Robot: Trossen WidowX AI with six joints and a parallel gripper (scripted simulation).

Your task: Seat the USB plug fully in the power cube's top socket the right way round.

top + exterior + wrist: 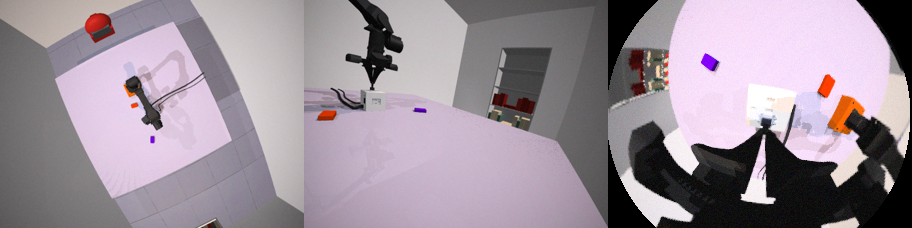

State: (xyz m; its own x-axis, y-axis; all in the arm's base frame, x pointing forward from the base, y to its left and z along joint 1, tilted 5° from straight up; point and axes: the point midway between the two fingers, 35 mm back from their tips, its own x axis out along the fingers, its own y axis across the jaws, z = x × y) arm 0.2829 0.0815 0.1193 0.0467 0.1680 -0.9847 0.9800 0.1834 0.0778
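Observation:
The white power cube (375, 100) (756, 95) stands upright on the table (100, 120) (479, 175). A small dark USB plug (372, 88) (766, 121) stands upright at the cube's top face. My gripper (372, 84) (764, 131) points straight down over the cube and is shut on the plug's upper end. The plug's lower end and the socket are hidden, so its depth and which way round it is cannot be told. In the top view the arm hides the cube, plug and fingertips.
Black cables (180, 87) (345, 100) run from the cube's side to the table edge. An orange-red block (134, 105) (327, 115) (826, 86) and a purple block (152, 139) (420, 110) (710, 62) lie on the table. An orange piece (129, 91) (845, 114) sits at the arm's base.

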